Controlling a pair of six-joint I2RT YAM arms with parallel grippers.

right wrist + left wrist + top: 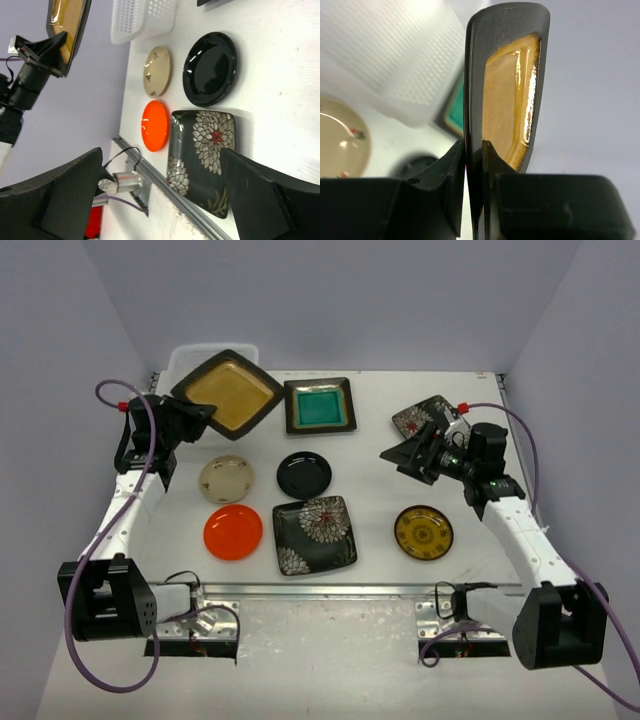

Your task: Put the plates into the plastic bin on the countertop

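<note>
The left gripper [203, 415] is clamped on one side of the amber-centred square plate [228, 393]. It holds the plate clear of the countertop [370, 475] at about 11 o'clock, overlapping the plastic bin [190, 358] in the overhead view (whether it is above the bin's opening I cannot tell). The right gripper [410, 462], jaws wide apart and gripping nothing, hovers at 2 o'clock just beside a white-floral square plate [425, 417].

High overview, close wrist views, countertop [370, 462] shared
</note>
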